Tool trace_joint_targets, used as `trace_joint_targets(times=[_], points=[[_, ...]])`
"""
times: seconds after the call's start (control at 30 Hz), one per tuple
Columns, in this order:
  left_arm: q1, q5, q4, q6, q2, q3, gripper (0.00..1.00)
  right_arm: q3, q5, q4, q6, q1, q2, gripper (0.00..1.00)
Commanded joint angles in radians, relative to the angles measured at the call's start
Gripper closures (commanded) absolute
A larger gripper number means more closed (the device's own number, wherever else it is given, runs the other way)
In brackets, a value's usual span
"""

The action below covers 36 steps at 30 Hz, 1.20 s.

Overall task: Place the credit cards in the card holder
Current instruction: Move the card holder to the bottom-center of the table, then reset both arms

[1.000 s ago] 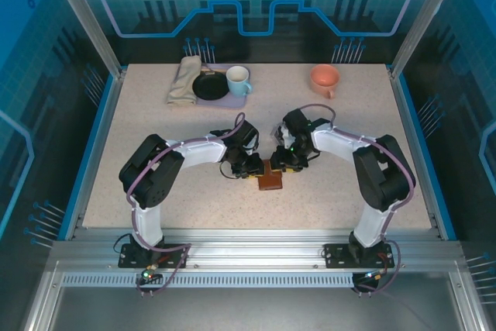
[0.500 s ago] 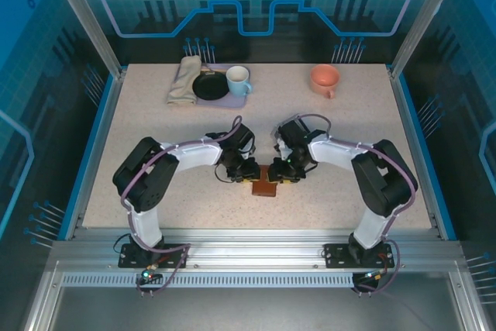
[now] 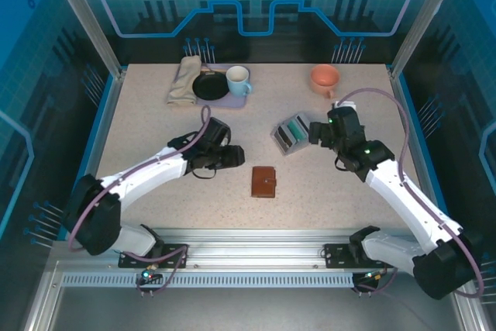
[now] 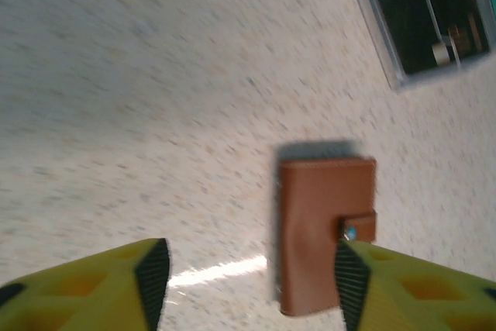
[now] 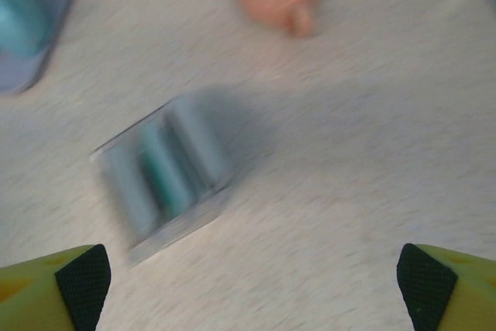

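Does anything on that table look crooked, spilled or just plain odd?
The grey tray sits skewed on the table, with teal and grey strips, perhaps cards, upright inside. The brown card holder lies flat and closed, its tab fastened, apart from the open left pincer and right pincer. Nothing looks spilled or damaged.

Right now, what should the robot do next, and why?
Probably draw both grippers back and away: their jaws are open, and the brown wallet lies shut, just released.
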Motion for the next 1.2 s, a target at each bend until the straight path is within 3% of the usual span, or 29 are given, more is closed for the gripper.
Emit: trace_joint_targets(times=[0.0,0.2,0.37,0.57,0.83,0.87,1.0,1.17], points=[[0.08,-0.141,0.0,0.014,-0.079,-0.058,0.29,-0.112,0.143,0.179,-0.174,-0.096,0.057,0.0],[0.232,-0.247,-0.002,0.075,-0.172,-0.102,0.02,-0.265,-0.088,0.513,-0.332,-0.206,0.147,0.0],[0.335,-0.301,-0.017,0.105,-0.194,-0.108,0.01,-0.325,-0.181,0.691,-0.375,-0.232,0.204,0.0],[0.399,-0.349,0.054,0.151,-0.273,-0.18,0.01,-0.366,-0.23,0.891,-0.401,-0.259,0.32,0.01],[0.453,-0.352,0.181,0.234,-0.349,-0.271,0.01,-0.513,-0.413,1.259,-0.409,-0.314,0.404,0.03],[0.456,-0.353,0.211,0.248,-0.356,-0.287,0.01,-0.541,-0.407,1.336,-0.417,-0.31,0.416,0.02],[0.465,-0.382,0.349,0.314,-0.371,-0.353,0.01,-0.501,-0.344,1.258,-0.384,-0.309,0.414,0.01],[0.469,-0.43,0.534,0.439,-0.308,-0.397,0.01,-0.515,-0.239,1.287,-0.372,-0.287,0.415,0.0]])
